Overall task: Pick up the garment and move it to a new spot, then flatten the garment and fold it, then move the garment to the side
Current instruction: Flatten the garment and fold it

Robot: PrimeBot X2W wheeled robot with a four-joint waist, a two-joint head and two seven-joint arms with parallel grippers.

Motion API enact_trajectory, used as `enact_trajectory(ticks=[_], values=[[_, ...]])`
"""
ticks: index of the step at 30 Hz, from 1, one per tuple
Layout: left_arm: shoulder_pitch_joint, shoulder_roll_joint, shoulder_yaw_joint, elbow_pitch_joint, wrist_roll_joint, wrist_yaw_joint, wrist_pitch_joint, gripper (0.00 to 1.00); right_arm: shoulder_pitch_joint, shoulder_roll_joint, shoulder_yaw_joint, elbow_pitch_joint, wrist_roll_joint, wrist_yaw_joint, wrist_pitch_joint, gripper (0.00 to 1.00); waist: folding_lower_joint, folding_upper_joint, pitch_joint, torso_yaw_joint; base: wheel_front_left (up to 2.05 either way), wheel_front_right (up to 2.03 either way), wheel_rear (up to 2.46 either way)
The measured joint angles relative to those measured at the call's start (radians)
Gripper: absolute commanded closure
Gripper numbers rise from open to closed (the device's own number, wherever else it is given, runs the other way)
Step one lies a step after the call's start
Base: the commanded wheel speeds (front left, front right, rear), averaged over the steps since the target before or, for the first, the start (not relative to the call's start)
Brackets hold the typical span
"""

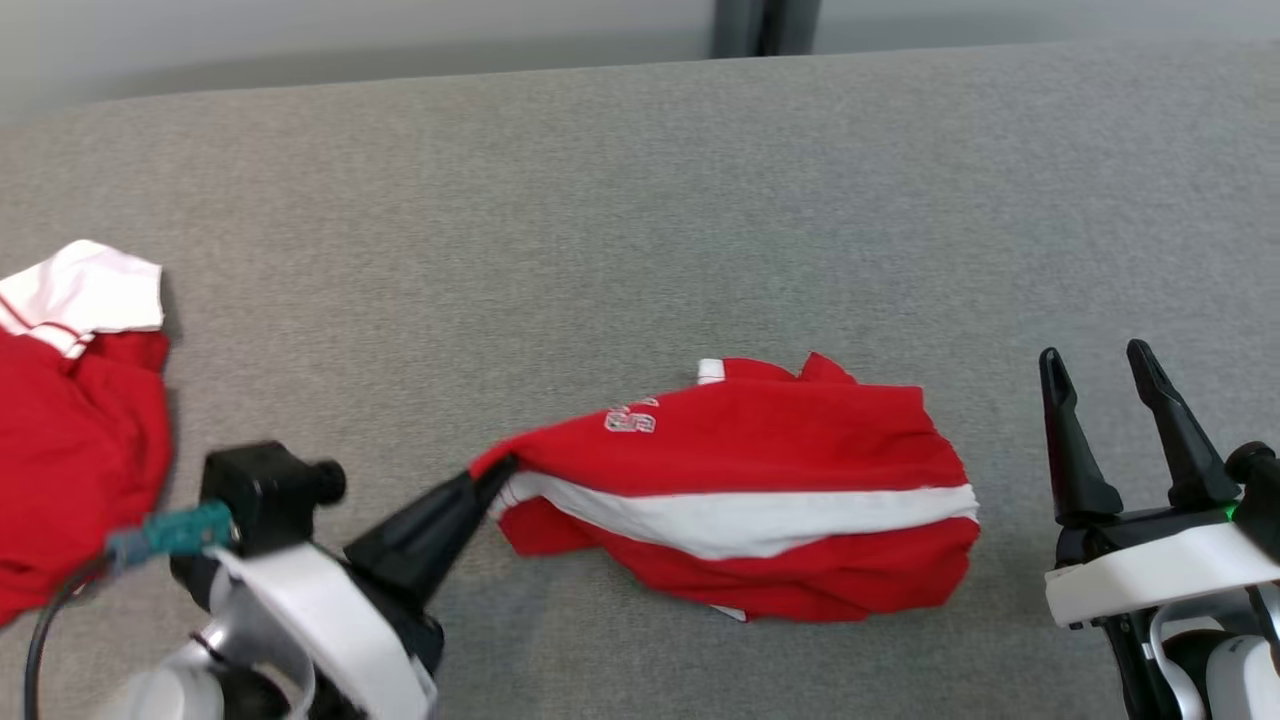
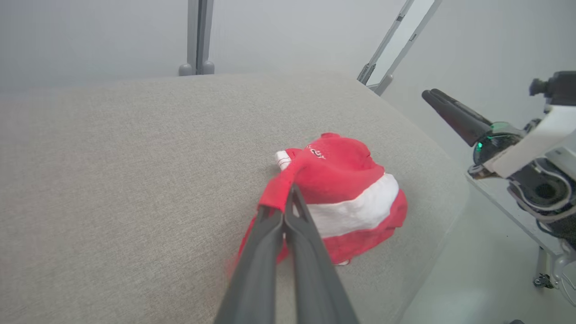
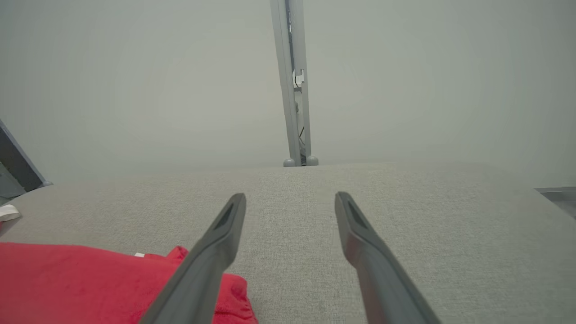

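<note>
A: In the head camera, where is the garment (image 1: 740, 480)?
B: It lies crumpled on the grey surface (image 1: 600, 200), about in the middle, nearer to the robot's side. It is red, with one white band and some small white letters.
A: And the left jaws?
B: They are closed together on the left end of the garment, and a red fold is pinched between the two dark tips. The right jaws stand wide open at the right of the garment, apart from it, and they hold nothing.
A: Is there anything else?
B: Yes, another red cloth (image 1: 70, 430) with a white collar lies at the far left, well apart from the garment.
A: Now the left wrist camera.
B: The left fingers (image 2: 265, 256) press one against the other, with the red fold between their tips. The rest of the garment lies behind them on the surface. The right arm (image 2: 517, 144) is at the right side, not touching the garment.
A: And the right wrist camera?
B: The right fingers (image 3: 216, 252) are spread wide, with bare surface between them. A part of the garment is at the lower left, just beside one finger. I cannot tell if they touch. A grey post (image 3: 294, 90) stands behind the far edge.
</note>
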Motion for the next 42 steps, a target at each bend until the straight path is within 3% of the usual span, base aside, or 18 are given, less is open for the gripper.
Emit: enact_trajectory(ticks=[7,13,14,15,16,23,27,34,42], values=[[-0.157,-0.058,0.013,0.37,-0.094,-0.039,0.058,1.0,-0.003,0.0,0.005,0.021,0.012,0.0,-0.013,0.0,0.0,0.0,0.018,-0.086,0.0,0.0,0.0],[-0.247,-0.109,-0.019,0.591,-0.091,-0.082,0.061,1.0,-0.001,0.0,0.006,0.031,0.021,0.0,-0.024,0.0,0.0,0.0,0.035,-0.139,0.0,0.0,0.0],[-0.253,-0.113,-0.021,0.61,-0.085,-0.087,0.052,0.87,0.0,0.0,0.005,0.031,0.021,0.0,-0.024,0.0,0.0,0.0,0.037,-0.142,0.0,0.0,0.0],[-0.253,-0.113,-0.021,0.61,-0.085,-0.087,0.052,0.51,0.0,0.0,0.005,0.031,0.021,0.0,-0.024,0.0,0.0,0.0,0.037,-0.142,0.0,0.0,0.0],[-0.265,-0.121,-0.026,0.638,-0.074,-0.091,0.03,0.0,0.002,0.0,0.001,0.032,0.021,0.0,-0.026,0.0,0.0,0.0,0.038,-0.141,0.0,0.0,0.0],[-0.246,-0.129,-0.009,0.635,-0.011,-0.072,-0.112,0.0,0.002,0.0,-0.007,0.027,0.011,0.0,-0.024,0.0,0.0,0.0,0.026,-0.115,0.0,0.0,0.0],[-0.2,-0.143,0.041,0.578,0.036,-0.023,-0.274,0.0,0.003,0.0,-0.016,0.019,-0.002,0.0,-0.011,0.0,0.0,0.0,0.009,-0.086,0.0,0.0,0.0],[-0.123,-0.149,0.131,0.473,0.145,0.103,-0.525,0.0,0.004,0.0,-0.002,0.005,-0.038,0.0,0.016,0.0,0.0,0.0,-0.029,-0.026,0.0,0.0,0.0],[-0.019,-0.141,0.176,0.374,0.268,0.193,-0.577,0.0,0.007,0.0,0.016,-0.01,-0.074,0.0,0.05,0.0,0.0,0.0,-0.078,0.03,0.0,0.0,0.0]])
